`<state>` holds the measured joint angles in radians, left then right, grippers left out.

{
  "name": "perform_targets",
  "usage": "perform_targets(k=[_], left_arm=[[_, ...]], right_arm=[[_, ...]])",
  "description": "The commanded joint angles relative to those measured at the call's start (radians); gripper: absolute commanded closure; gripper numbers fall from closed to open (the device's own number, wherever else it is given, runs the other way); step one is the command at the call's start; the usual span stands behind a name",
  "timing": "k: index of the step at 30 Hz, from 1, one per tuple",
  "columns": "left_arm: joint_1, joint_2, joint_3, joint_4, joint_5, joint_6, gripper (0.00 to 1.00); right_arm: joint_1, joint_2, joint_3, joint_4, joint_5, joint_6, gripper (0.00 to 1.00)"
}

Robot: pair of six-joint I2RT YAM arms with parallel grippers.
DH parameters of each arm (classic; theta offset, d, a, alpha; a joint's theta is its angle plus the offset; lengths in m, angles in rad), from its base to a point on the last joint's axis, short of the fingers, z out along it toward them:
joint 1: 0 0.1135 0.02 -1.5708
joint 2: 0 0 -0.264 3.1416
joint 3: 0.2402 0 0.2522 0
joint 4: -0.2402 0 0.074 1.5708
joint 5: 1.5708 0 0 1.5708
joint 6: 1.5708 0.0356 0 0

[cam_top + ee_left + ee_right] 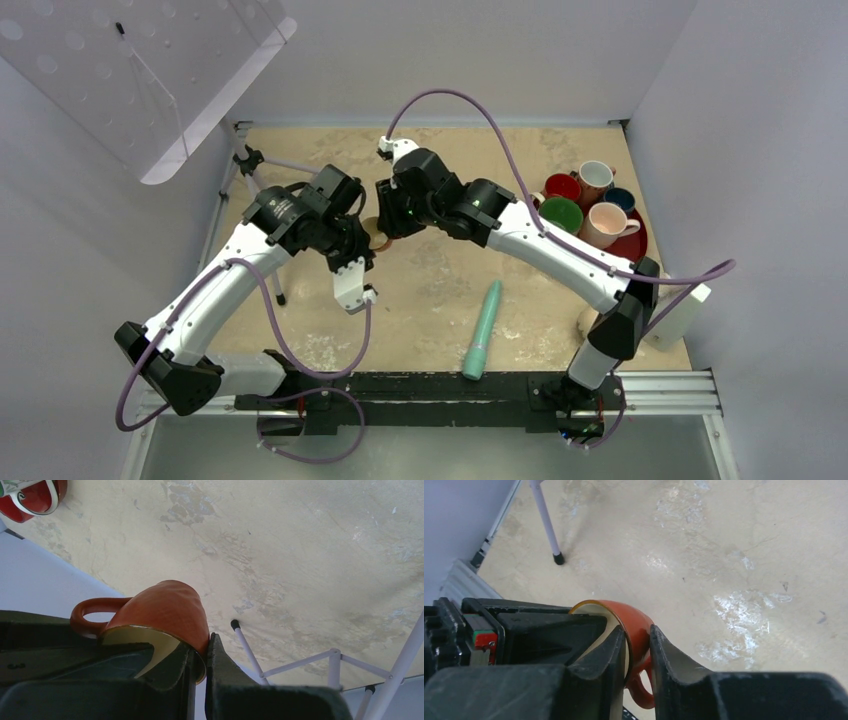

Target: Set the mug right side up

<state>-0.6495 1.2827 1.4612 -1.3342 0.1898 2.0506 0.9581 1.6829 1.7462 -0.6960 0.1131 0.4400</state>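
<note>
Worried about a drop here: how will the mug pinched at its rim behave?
The mug looks glazed, so probably slippery in the left pincer. Gripped only at the rim, its bulbous body may swivel. It seems rigid ceramic, likely to chip if dropped.

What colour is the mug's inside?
Pale yellowish tan; the mug shows it best in the left wrist view.

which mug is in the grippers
The orange-brown mug, tan inside, at mid-table, its rim pinched by both the left gripper and the right gripper. The other mugs sit together around the red plate.
</note>
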Motion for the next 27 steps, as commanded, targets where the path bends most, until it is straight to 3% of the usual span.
perform_targets(k=[1,2,4,5,7,8,13,19,24,27], left_arm=[[-0.005,-0.038,-0.003,0.024,0.015,0.214,1.00],[-0.004,-0.039,-0.003,0.030,0.016,0.208,1.00],[-0.004,-0.047,-0.014,0.065,0.034,0.178,1.00],[-0.004,-0.056,-0.027,0.103,0.053,0.144,0.93],[-0.003,-0.078,-0.057,0.187,0.090,0.042,0.29],[-0.003,-0.089,-0.064,0.218,0.106,-0.010,0.04],[-0.003,-0.141,-0.068,0.235,0.171,-0.311,0.00],[-0.003,-0.272,-0.244,0.381,0.191,-0.708,0.00],[-0.002,-0.377,-0.377,0.485,0.186,-0.915,0.00],[-0.001,-0.429,-0.439,0.514,0.197,-0.945,0.00]], right_arm=[[-0.001,0.035,0.051,-0.083,0.131,-0.020,0.87],[-0.002,0.040,0.052,-0.098,0.155,-0.015,0.97],[-0.002,0.031,0.041,-0.122,0.223,0.008,1.00],[-0.005,0.020,0.030,-0.132,0.267,0.029,1.00],[-0.018,-0.011,-0.011,-0.167,0.378,0.103,1.00],[-0.031,-0.035,-0.046,-0.183,0.415,0.153,1.00],[-0.123,-0.229,-0.317,-0.167,0.417,0.405,1.00],[-0.391,-0.489,-0.707,-0.121,0.276,0.530,1.00],[-0.541,-0.597,-0.865,-0.178,0.329,0.688,1.00],[-0.697,-0.627,-0.913,-0.171,0.392,0.759,1.00]])
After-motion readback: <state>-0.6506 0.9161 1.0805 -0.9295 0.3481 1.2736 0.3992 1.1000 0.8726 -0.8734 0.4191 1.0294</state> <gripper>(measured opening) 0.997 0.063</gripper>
